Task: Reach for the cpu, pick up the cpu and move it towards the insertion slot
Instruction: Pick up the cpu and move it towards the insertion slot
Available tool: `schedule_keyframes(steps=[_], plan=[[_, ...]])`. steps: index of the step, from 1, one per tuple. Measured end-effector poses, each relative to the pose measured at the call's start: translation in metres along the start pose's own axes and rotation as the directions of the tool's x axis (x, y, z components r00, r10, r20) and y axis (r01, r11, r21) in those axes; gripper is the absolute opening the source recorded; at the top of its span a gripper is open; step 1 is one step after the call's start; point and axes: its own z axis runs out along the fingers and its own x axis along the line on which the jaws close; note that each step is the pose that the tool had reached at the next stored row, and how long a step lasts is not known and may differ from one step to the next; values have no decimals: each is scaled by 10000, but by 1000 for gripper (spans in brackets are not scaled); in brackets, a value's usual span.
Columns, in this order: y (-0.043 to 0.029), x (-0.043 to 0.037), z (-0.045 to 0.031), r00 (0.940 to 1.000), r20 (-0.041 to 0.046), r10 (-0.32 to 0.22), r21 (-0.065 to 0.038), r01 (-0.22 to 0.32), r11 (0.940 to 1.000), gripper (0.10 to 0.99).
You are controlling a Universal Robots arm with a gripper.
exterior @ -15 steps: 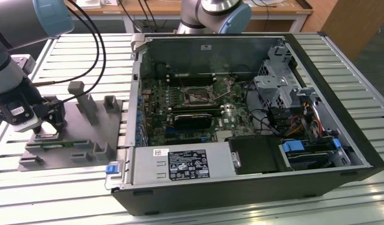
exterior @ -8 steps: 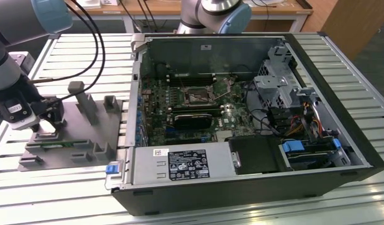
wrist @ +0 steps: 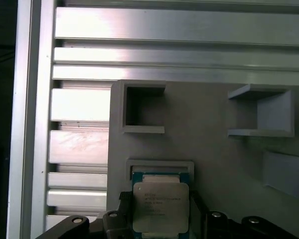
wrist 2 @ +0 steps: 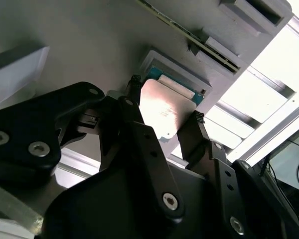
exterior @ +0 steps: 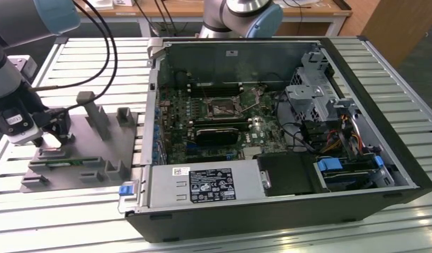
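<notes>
The gripper [exterior: 53,139] hangs low over the grey fixture [exterior: 61,176] on the metal table [exterior: 96,68], on the exterior view's left. In both wrist views the cpu [wrist: 160,204] is right at a small square pocket [wrist: 159,164] of the fixture, shiny side up. The two black fingers [wrist 2: 139,134] are closed in on it, one pressed to each side. I cannot tell if the cpu sits down in the pocket or is a bit above it. A green strip [exterior: 64,162] lies in a long groove of the fixture, near the cpu. The slot [exterior: 221,107] is well apart from the gripper. It sits on the green board [exterior: 173,137] inside the open case [exterior: 272,216], and it looks dark in its silver frame.
</notes>
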Motion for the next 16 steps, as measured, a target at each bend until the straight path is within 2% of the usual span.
schedule_keyframes(steps=[5,16], plan=[[0,0,-27,10000,3,0,-56,0,10000,541],[3,1,-82,10000,2,1,-56,-1,10000,541]])
